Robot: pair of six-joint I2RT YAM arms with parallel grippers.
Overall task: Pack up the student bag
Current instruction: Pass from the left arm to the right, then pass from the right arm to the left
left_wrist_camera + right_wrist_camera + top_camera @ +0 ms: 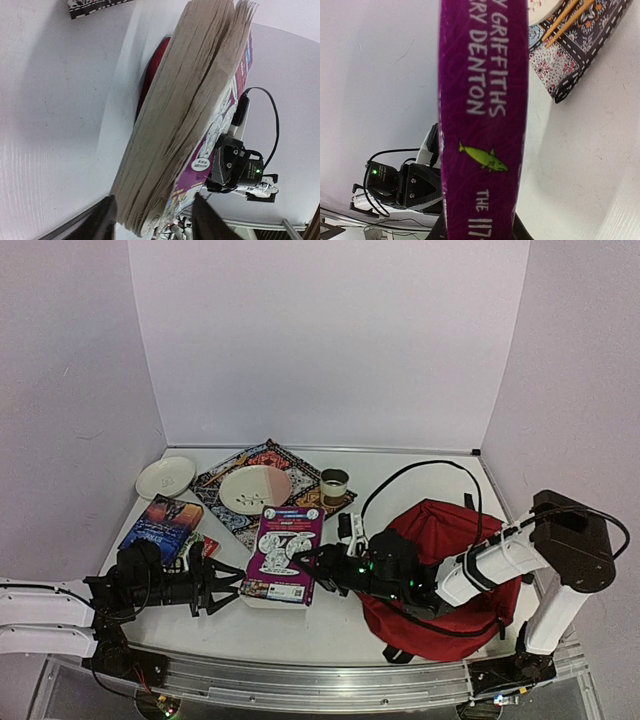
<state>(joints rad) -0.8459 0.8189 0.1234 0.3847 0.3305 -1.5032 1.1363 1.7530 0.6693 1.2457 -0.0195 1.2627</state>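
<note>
One purple book [285, 552] beside student bag [435, 523]: right hand [318, 565] tight on spine [482, 100], left hand [232, 592] wide around pages [185, 110].

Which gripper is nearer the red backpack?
Right. The right gripper is beside the backpack, at the book spine; the left gripper sits across the book.

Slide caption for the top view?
The left arm and right arm meet at the purple book beside the student bag.

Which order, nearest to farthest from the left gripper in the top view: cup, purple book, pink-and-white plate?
1. purple book, just right of the left gripper.
2. pink-and-white plate, farther back, mid-table.
3. cup, back and to the right.
</note>
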